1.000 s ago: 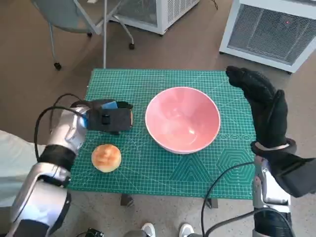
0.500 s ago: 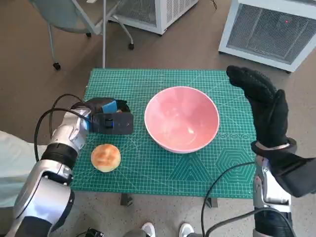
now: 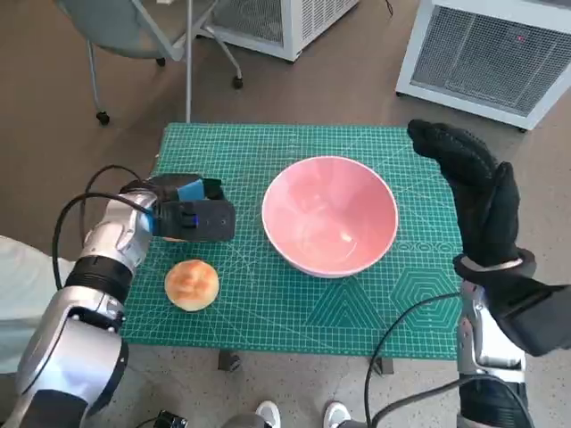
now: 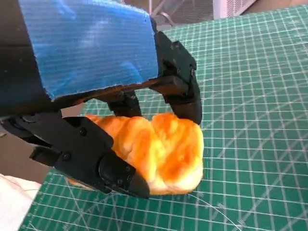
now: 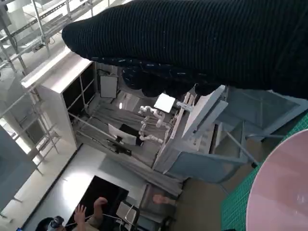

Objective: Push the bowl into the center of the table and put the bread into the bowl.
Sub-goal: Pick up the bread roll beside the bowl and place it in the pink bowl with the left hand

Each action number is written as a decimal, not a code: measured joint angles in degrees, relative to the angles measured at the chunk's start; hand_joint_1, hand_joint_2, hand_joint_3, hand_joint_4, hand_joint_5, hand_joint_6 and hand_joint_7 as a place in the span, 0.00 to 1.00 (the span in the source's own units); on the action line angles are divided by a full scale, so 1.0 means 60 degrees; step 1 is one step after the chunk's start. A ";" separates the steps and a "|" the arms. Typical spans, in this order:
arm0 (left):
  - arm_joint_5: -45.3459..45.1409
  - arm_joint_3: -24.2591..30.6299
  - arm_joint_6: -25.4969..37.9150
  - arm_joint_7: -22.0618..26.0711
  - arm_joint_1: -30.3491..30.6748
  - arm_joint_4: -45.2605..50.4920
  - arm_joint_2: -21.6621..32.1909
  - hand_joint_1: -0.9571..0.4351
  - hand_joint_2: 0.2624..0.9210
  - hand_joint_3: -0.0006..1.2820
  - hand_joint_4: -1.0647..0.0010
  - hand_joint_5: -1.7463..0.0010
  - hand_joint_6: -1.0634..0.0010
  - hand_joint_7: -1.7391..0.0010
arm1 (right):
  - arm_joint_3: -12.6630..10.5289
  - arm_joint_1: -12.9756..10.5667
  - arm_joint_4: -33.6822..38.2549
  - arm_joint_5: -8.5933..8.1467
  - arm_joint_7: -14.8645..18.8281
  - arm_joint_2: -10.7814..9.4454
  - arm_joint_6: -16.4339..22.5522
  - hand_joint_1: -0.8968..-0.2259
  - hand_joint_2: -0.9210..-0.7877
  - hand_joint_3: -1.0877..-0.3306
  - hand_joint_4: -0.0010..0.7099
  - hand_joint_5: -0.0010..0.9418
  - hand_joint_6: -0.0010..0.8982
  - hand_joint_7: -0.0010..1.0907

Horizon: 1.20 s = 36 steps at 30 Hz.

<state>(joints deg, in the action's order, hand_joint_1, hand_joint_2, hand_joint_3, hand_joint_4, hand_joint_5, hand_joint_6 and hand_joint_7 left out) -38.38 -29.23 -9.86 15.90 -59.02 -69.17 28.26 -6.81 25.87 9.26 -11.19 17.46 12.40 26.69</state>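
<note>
The pink bowl (image 3: 330, 214) stands empty near the middle of the green cutting mat (image 3: 268, 147); its rim also shows in the right wrist view (image 5: 284, 192). A round golden bread roll (image 3: 192, 283) lies on the mat near the front left corner. My left hand (image 3: 192, 217) hovers just behind the roll, left of the bowl, holding a second piece of bread. In the left wrist view this second piece shows gripped between that hand's (image 4: 96, 57) fingers (image 4: 187, 96). My right hand (image 3: 473, 192) is raised flat beside the bowl's right side, apart from it, with its glove (image 5: 202, 43) empty.
A wheeled chair (image 3: 125, 27) stands beyond the table's far left corner. White grilled units (image 3: 486, 53) stand at the far right and another (image 3: 285, 18) at the far middle. A person's shoes (image 3: 268, 415) show below the front edge.
My left hand has drawn slightly left, away from the bowl, and turned a little. Bowl, round roll and right hand have stayed put.
</note>
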 measured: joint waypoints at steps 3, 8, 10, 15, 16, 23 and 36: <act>0.0201 0.0266 -0.0011 0.0176 0.0185 0.0658 0.0151 0.69 1.00 0.05 0.32 0.33 0.41 0.35 | -0.0003 0.0008 -0.0002 -0.0016 0.0009 -0.0009 0.0018 0.43 0.00 0.45 0.34 0.00 0.00 0.56; 0.0742 0.0966 -0.0069 0.0359 0.0463 0.2284 0.0473 0.69 1.00 0.04 0.33 0.35 0.40 0.34 | 0.0003 0.0015 -0.0012 -0.0019 0.0009 -0.0013 0.0045 0.43 0.00 0.45 0.35 0.01 0.00 0.56; 0.0931 0.1260 -0.0091 0.0384 0.0520 0.2969 0.0580 0.69 1.00 0.04 0.34 0.35 0.40 0.33 | 0.0003 0.0016 -0.0012 -0.0021 0.0010 -0.0019 0.0066 0.43 0.00 0.45 0.35 0.01 0.00 0.56; 0.1420 0.1990 -0.0095 0.0547 0.0732 0.4873 0.0945 0.69 1.00 0.04 0.35 0.35 0.39 0.33 | 0.0005 0.0020 -0.0008 -0.0092 0.0040 -0.0068 0.0082 0.43 0.00 0.46 0.35 0.01 0.00 0.57; 0.1536 0.2127 -0.0068 0.0598 0.0786 0.5251 0.1027 0.69 1.00 0.04 0.35 0.35 0.39 0.33 | 0.0004 0.0019 -0.0002 -0.0137 0.0056 -0.0086 0.0082 0.43 0.00 0.46 0.35 0.01 0.00 0.57; 0.1646 0.2629 -0.0029 0.0309 0.1198 0.7653 0.1005 0.69 1.00 0.03 0.29 0.38 0.40 0.34 | 0.0008 0.0016 0.0020 -0.0250 0.0070 -0.0164 0.0154 0.44 0.00 0.44 0.34 0.00 0.00 0.55; 0.1637 0.2242 -0.0113 0.0538 0.1656 0.9804 -0.0131 0.69 1.00 0.03 0.28 0.37 0.42 0.33 | 0.0065 -0.0092 0.0015 -0.0249 0.0110 -0.0304 0.0210 0.44 0.00 0.42 0.33 0.00 0.00 0.51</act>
<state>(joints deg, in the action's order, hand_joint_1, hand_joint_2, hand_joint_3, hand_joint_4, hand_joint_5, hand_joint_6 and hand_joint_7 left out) -28.56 -15.78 -10.54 19.12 -49.08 -10.35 27.47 -6.41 25.31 9.35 -12.69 18.12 10.58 27.95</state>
